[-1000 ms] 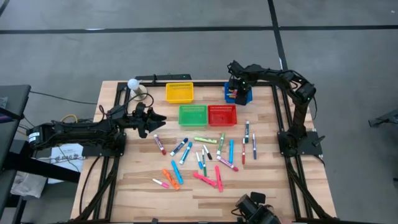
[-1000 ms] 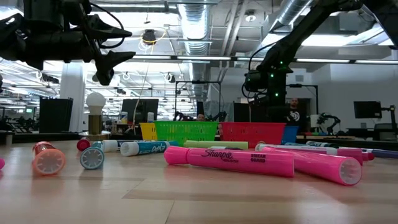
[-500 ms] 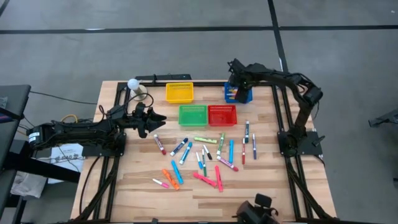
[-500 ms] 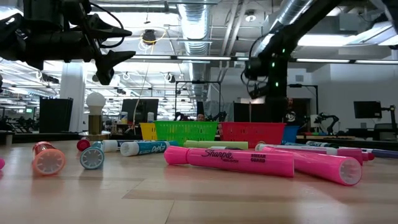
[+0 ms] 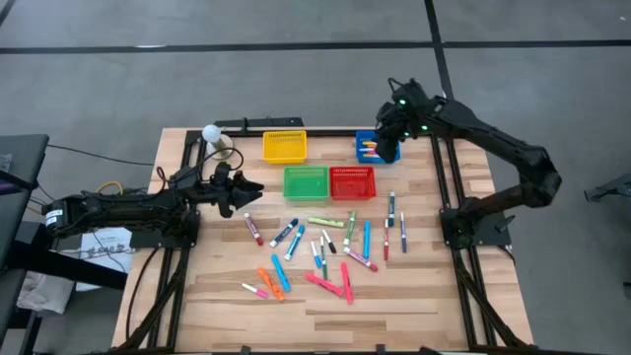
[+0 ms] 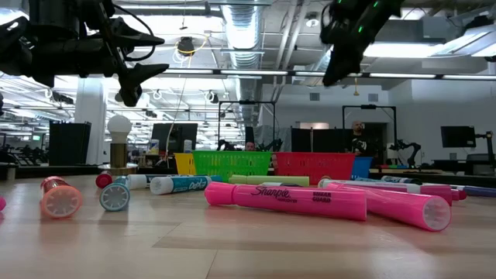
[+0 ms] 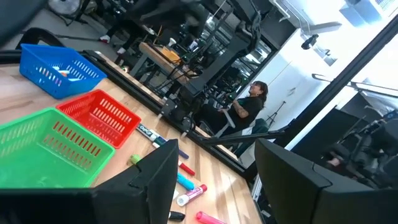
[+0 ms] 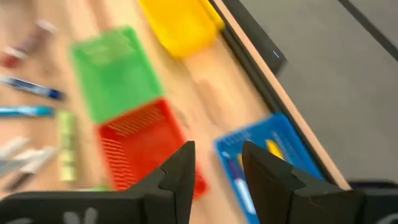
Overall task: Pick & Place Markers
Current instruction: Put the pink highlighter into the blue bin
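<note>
Several markers [image 5: 325, 247] in pink, orange, blue, green, red and white lie loose on the wooden table's middle and near part; they also show in the low view [image 6: 287, 200]. A few markers [image 5: 370, 149] lie inside the blue basket [image 5: 378, 148]. My right gripper [image 5: 387, 132] is open and empty, high above the blue basket [image 8: 273, 155]; it also shows in the low view [image 6: 337, 62]. My left gripper [image 5: 252, 190] is open and empty, held above the table's left part, left of the green basket [image 5: 306, 181].
The yellow basket [image 5: 284, 146] stands at the far edge, and the green and red baskets [image 5: 352, 182] stand side by side in front of it. A white ball on a stand [image 5: 210, 132] is at the far left. A seated person [image 7: 249, 109] is beyond the table.
My right gripper has risen from low at the blue basket to high above it. Its arm has swung up and out. My left arm has kept still.
</note>
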`<state>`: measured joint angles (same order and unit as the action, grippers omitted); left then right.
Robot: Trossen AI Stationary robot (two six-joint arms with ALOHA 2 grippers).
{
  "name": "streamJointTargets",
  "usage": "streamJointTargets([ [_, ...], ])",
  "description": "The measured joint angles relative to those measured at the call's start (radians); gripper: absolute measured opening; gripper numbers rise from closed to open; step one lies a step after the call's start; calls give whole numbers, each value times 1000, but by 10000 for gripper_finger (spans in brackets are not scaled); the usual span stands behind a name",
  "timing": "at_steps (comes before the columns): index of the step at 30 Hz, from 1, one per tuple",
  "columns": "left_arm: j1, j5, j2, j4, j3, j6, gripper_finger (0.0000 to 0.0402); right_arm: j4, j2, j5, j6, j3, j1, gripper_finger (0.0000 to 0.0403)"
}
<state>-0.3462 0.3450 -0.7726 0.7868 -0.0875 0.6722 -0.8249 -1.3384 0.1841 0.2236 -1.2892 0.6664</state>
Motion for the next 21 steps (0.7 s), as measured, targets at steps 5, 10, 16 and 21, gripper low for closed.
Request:
streamJointTargets([
  [5,0,0,0,0,0,76,210,0,102,26,-71,0,-68,122],
  [10,1,48,0,3,0,141,210,3,163,17,-149,7,-151,122],
  [16,77,102,0,40,-7,135,210,125,233,-85,-272,130,-272,122],
  [21,176,102,0,46,-48,112,210,248,308,-162,-384,279,-354,121],
])
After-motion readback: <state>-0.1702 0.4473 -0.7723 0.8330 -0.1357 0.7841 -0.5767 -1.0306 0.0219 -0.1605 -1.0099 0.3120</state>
